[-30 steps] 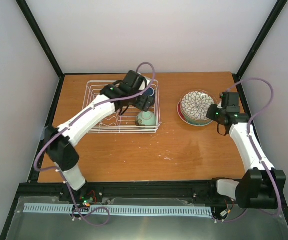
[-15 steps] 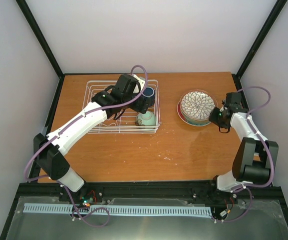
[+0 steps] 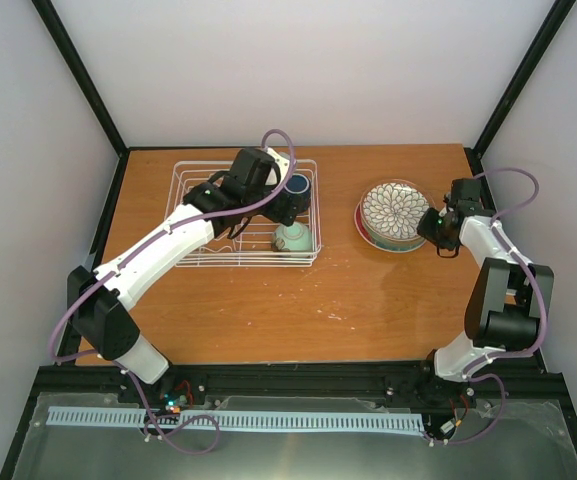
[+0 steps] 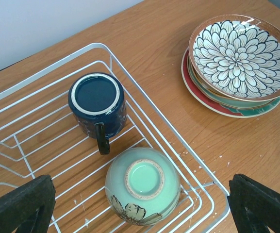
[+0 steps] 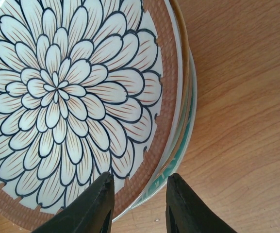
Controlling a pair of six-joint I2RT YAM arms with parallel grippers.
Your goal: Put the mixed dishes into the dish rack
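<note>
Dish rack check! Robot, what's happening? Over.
Left gripper open over dish rack. Right gripper open astride petal bowl rim. Mug, mint bowl racked; plates outside. Nothing blocking.

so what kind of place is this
Probably a robot test cell, not a kitchen: a wooden table boxed in by white walls and black frame posts, with a wire dish rack on it.

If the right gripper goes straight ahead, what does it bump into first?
Probably the rim of the white petal bowl. The right gripper points at that edge, open fingers framing it; the stacked plates sit just underneath.
</note>
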